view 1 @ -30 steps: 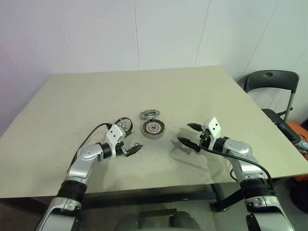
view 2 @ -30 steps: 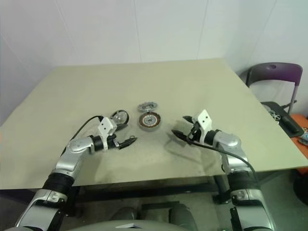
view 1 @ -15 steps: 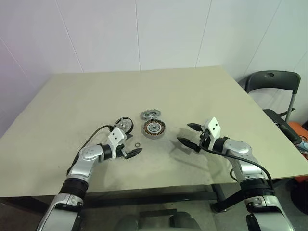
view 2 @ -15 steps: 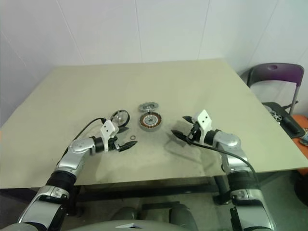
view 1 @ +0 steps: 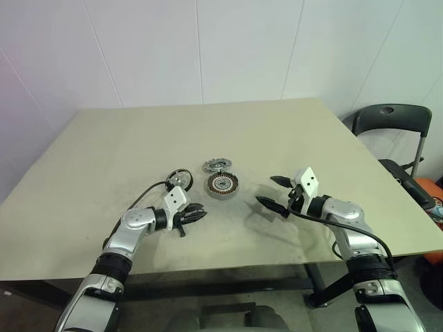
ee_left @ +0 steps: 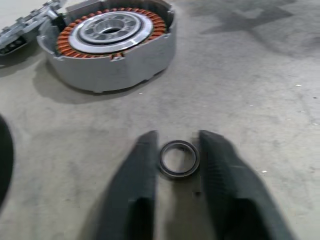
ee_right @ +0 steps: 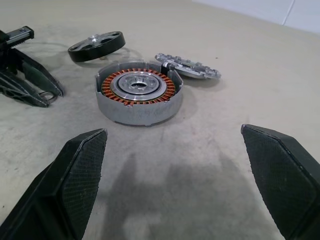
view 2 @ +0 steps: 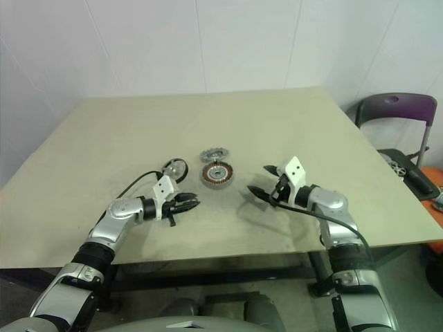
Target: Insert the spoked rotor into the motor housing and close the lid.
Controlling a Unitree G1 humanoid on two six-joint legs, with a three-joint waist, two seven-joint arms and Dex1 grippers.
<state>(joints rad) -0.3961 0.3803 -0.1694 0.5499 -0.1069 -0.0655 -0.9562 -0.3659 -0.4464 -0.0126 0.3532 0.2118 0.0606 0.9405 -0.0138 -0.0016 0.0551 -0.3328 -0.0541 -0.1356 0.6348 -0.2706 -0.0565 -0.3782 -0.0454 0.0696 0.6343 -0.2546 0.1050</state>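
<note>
Surface [view 1: 291, 124]: matte beige, scuffed, parts clustered mid-centre. Housing [view 1: 222, 184]: grey cast cup, copper windings around a machined silver hub, sitting flat and open-topped. Lid [view 1: 217, 165]: grey notched disc lying just behind the housing, one edge seemingly propped on it. Rotor [view 1: 178, 178]: black-rimmed wheel, silver spokes, tilted on the surface to the housing's left, not in any grip. Right pincer [view 1: 275, 192]: fingers spread wide, empty, hovering right of the housing. Left pincer [ee_left: 176, 160]: low on the surface just in front of the rotor, fingers nearly touching both sides of a small thin metal ring [ee_left: 179, 159]; whether it is actually clamped cannot be told. Risks, as judged: the ring is thin, smooth and flat on the surface, so blunt fingertips could skate over it or flick it away; a pinch off-centre may pop it out. The lid's propped edge could slide if the housing gets nudged. Rotor insertion not yet started.
</note>
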